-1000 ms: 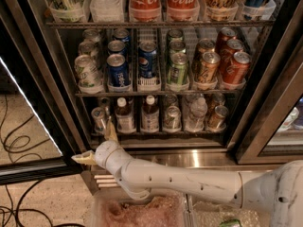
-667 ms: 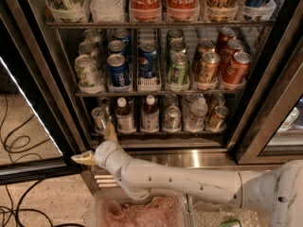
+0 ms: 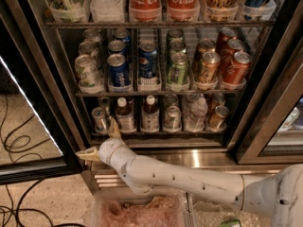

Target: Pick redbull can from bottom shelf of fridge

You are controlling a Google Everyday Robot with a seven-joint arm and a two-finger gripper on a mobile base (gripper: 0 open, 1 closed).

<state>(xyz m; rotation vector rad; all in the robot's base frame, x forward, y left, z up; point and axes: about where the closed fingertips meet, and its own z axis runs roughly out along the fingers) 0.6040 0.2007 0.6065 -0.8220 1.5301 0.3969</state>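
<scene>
The fridge stands open, with wire shelves of drinks and a ribbed steel base. On the bottom shelf, the slim silver redbull can stands at the far left, beside two white-capped brown bottles. My gripper is just below and in front of the shelf's left end. It is open: one beige finger points up next to the can's right side, and the other points left over the base. It holds nothing.
The middle shelf holds Pepsi cans, green cans and orange and red cans. The open glass door stands at the left, with cables on the floor. A plastic bin sits under my arm.
</scene>
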